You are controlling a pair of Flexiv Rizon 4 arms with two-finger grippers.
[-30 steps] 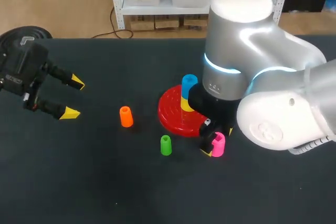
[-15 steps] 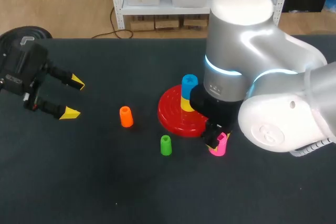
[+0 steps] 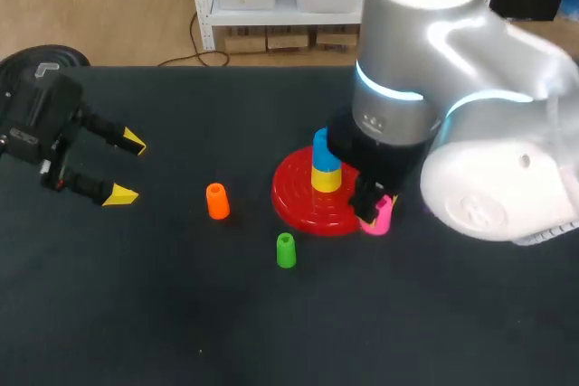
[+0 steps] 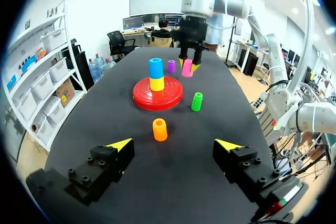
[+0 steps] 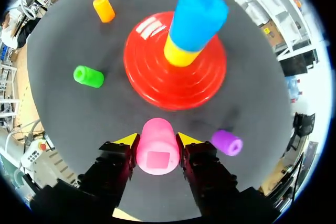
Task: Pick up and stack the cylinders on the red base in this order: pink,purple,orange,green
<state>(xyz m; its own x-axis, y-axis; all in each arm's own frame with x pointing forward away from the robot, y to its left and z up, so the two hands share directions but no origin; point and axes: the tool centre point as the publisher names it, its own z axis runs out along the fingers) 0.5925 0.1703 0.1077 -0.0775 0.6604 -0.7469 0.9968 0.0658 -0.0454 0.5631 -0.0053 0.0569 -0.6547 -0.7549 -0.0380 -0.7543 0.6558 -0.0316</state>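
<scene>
right gripper [image 5: 157, 141] clamped on pink cylinder [image 5: 156, 155], one finger each side, just beside red base [image 5: 152, 87]. Base carries yellow cylinder [image 5: 178, 55] with blue cylinder [image 5: 198, 18] on top. left gripper [image 4: 173, 144] spread wide, holding nothing, well apart from base.

The left gripper [image 3: 127, 168] sat far out on its own side, level, with its fingers spread wide and nothing between them. The right arm [image 3: 434, 88] reached in toward the middle, wrist pointing steeply down. Its gripper [image 5: 157, 140] was clamped from both sides on the pink cylinder [image 5: 157, 153].
</scene>
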